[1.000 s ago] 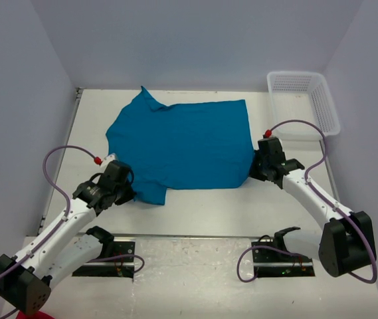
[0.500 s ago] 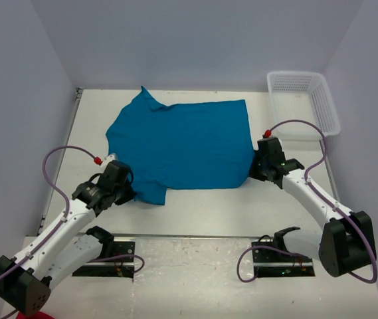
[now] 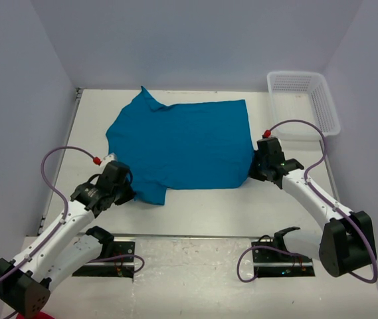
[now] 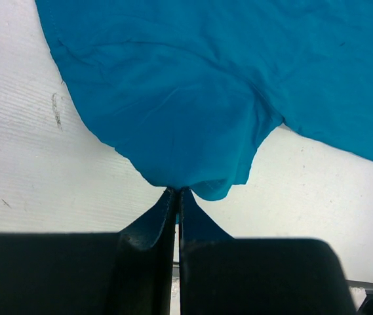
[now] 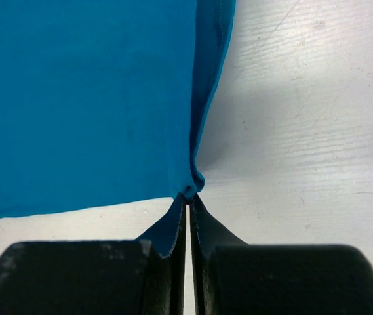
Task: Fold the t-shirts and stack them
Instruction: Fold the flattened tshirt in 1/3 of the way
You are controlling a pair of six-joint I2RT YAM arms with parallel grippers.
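One teal-blue t-shirt [image 3: 182,143] lies spread on the white table, a sleeve pointing to the far left. My left gripper [image 3: 127,193] is shut on the t-shirt's near-left corner; the left wrist view shows that cloth [image 4: 193,131] bunched at the closed gripper [image 4: 177,190]. At the other side my right gripper [image 3: 255,171] pinches the near-right corner. In the right wrist view the hem [image 5: 202,118] runs up from the closed gripper [image 5: 189,195].
A white mesh basket [image 3: 305,100] stands at the table's far right corner. Grey walls close in the back and both sides. Purple cables loop off each arm. Black mounting rails [image 3: 195,259] run along the near edge.
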